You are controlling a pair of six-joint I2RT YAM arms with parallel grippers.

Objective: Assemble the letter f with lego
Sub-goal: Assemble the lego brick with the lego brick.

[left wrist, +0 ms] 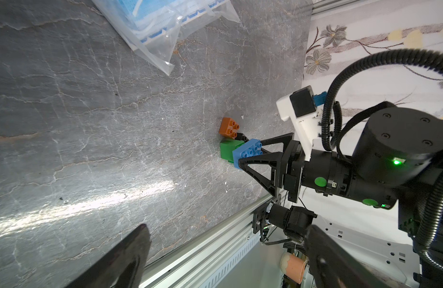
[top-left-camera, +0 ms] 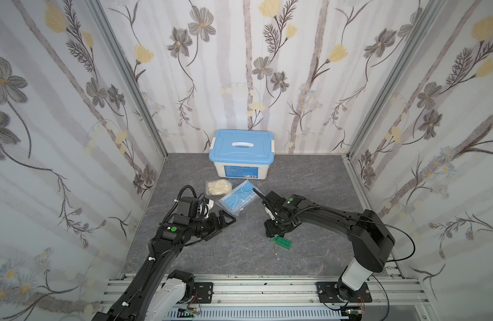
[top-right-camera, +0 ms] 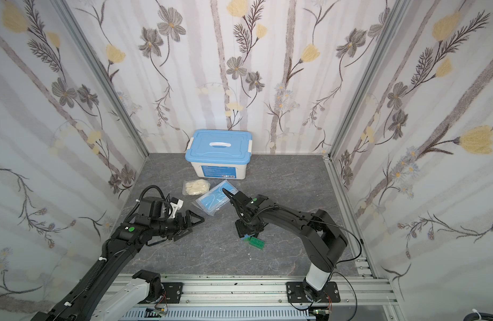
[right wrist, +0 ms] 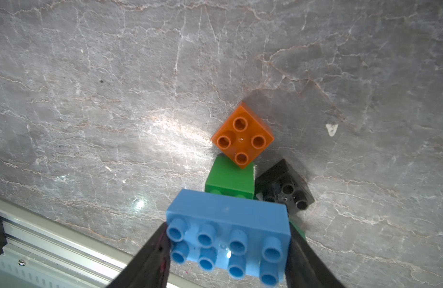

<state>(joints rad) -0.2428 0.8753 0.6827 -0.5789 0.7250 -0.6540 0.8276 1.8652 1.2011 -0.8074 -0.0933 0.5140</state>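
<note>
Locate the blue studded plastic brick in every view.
In a top view: blue studded plastic brick lower middle, under the right gripper.
In a top view: brick likewise.
Left wrist: brick in the facing gripper's tips.
Right wrist: brick between the fingers, closest.
Shared landmark: the right gripper.

Overhead pair; wrists near the lego point(left wrist: 248, 149)

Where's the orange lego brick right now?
In the right wrist view, the square orange plastic brick sits right of centre on the grey table, beside a green brick and a black brick.
</note>
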